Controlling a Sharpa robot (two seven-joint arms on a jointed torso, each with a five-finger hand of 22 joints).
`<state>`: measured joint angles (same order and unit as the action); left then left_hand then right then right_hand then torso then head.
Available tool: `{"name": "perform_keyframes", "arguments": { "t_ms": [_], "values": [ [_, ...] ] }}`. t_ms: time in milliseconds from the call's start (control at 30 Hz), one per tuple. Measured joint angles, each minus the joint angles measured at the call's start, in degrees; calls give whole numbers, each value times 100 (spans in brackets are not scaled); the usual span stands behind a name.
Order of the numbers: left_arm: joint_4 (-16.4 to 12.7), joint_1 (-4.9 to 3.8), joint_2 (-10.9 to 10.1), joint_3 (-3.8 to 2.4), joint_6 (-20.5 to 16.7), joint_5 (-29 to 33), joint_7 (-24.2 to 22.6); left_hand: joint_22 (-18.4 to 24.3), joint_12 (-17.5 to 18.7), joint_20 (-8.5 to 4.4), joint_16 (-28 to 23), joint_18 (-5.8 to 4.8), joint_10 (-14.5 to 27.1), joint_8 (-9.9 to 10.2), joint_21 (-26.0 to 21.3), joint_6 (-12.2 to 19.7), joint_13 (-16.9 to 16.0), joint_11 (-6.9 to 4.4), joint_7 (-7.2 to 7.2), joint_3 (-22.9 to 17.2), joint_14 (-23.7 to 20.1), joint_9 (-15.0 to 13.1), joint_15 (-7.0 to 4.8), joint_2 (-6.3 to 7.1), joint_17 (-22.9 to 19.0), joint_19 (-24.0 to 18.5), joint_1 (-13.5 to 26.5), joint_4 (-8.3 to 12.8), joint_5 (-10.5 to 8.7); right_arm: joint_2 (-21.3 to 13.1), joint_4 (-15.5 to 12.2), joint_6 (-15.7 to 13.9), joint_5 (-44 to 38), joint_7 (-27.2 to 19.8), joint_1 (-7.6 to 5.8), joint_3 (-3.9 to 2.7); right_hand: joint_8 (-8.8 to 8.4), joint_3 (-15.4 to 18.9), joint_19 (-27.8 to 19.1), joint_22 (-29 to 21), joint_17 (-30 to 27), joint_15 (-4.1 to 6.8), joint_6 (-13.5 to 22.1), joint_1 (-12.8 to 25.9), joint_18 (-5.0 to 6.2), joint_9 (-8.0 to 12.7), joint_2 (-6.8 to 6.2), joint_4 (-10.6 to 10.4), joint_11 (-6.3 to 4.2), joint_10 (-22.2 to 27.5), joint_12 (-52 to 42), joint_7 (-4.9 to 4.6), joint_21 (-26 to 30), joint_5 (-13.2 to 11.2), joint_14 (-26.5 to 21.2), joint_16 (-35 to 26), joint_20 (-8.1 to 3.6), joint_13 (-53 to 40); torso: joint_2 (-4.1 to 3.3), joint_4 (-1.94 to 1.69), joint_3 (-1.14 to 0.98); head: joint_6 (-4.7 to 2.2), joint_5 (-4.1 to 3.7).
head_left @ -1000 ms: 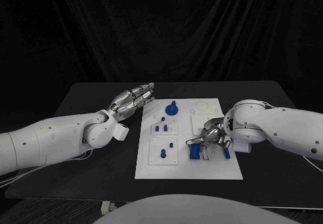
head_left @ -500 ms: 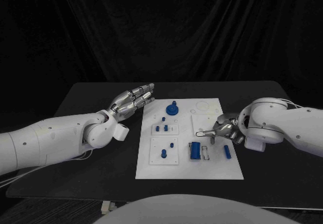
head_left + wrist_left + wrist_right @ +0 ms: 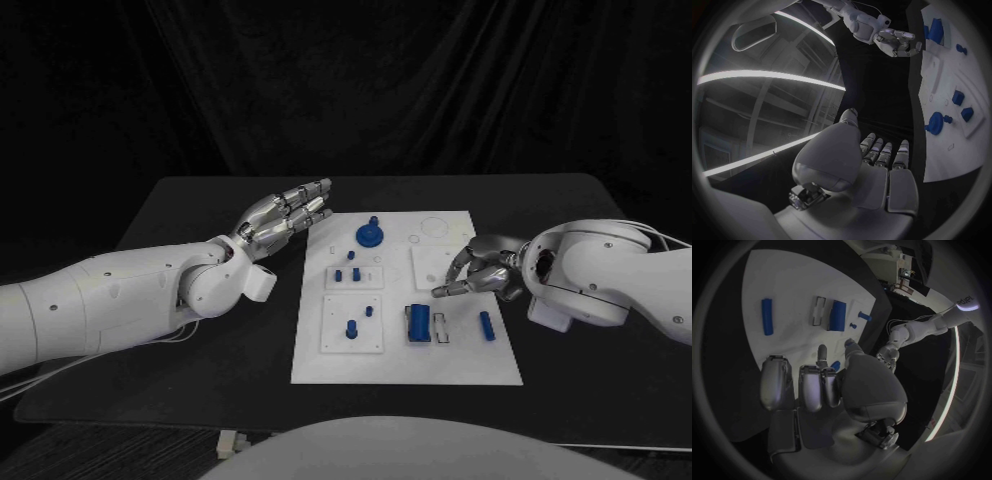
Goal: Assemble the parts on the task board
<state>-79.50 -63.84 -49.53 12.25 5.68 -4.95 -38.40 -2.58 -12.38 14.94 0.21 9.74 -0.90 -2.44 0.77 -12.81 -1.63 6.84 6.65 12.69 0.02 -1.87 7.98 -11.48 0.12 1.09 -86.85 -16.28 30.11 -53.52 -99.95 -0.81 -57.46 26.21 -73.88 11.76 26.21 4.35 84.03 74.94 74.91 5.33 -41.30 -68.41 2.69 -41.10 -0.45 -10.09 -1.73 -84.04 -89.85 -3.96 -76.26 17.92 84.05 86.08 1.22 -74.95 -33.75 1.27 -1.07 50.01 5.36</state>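
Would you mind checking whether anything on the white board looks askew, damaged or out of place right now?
Nothing stands out. The white board lies flat and square on the table, and the blue parts sit on it in tidy upright or straight positions. Both hands are off the parts: the left hand beside the board, the right hand at its edge.

The lower part of the task board (image 3: 404, 365) holds blue parts. In the frame's centre, blue parts (image 3: 418, 323) stand close together. The right hand (image 3: 483, 272) hangs over the board's right edge; the left hand (image 3: 284, 214) stays off its upper left corner.
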Motion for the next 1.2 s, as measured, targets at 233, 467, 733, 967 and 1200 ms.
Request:
{"name": "perform_keyframes", "arguments": {
  "t_ms": [233, 467, 733, 967, 1200],
  "values": [
    [-13, 1, -13, 0, 0, 0, -7, 0, 0, 0, 0, 0, 0, 0, 0, -20, 0, 0, 20, 0, 0, 0, 0, 23, 0, 0, -23, 0, 0, -185, -320, -1088, -1066, -879, 485, 10, -536, 180, 0, 0, 0, -43, 756, -610, 0, 837, -76, 49, 43, 1, 0, -91, -66, 299, -1, 0, 0, 0, -3, -4, 0, 0, 10],
    [-13, 1, -28, 0, -1, 0, -8, 1, 0, 0, 0, 0, 0, 0, 0, -20, 0, 0, 20, 0, 0, 1, 0, 23, 1, 0, -23, 0, 0, -263, -467, -2038, -2501, -1244, 998, 8, -258, 528, -1, -1, 0, -73, 997, -661, 0, 1066, -222, -291, 83, 0, 0, -135, -98, -333, 1, 0, 42, 1, -4, -8, 0, 0, -5],
    [-11, 4, -22, 0, 0, 0, -9, 1, 1, 0, 0, 0, 0, 0, 0, -20, 0, 0, 20, 0, 0, 1, 0, 0, 2, 0, -46, 0, 25, -215, -469, -2621, -3684, -1267, 1342, 10, 349, 558, -5, -2, 0, -115, 1357, -590, -1, 1056, -494, -653, 126, -2, 0, -167, -109, -362, -10, 0, 47, 1, -3, -4, 0, 0, -23],
    [-14, 6, -28, 1, 1, 0, -8, 2, 1, 0, 0, 0, 0, 0, 0, -20, 0, 0, 21, -16, 0, 1, 0, 0, 3, 0, -46, 16, 25, -179, -469, -2648, -4179, -1054, 1460, 8, 903, 598, 0, -2, 0, -160, 2033, -138, 0, 950, -1042, -706, 187, -2, 0, -247, 128, -604, -5, -51, 124, 2, -3, 1, 0, 0, -5],
    [-11, 11, -30, 1, 9, 0, -7, 2, 1, 0, 0, 0, 0, 0, 0, -20, 0, 0, 21, -16, 0, 2, 0, 0, -1, 0, -46, 16, 25, -174, -490, -2630, -4394, -896, 1549, 8, 1569, 725, 0, -2, 0, -160, 2496, -97, 0, 790, -1178, -716, 216, 10, 0, -254, 240, -779, -6, -87, 124, 2, -1, 0, 0, 0, -4]
  ]
}}
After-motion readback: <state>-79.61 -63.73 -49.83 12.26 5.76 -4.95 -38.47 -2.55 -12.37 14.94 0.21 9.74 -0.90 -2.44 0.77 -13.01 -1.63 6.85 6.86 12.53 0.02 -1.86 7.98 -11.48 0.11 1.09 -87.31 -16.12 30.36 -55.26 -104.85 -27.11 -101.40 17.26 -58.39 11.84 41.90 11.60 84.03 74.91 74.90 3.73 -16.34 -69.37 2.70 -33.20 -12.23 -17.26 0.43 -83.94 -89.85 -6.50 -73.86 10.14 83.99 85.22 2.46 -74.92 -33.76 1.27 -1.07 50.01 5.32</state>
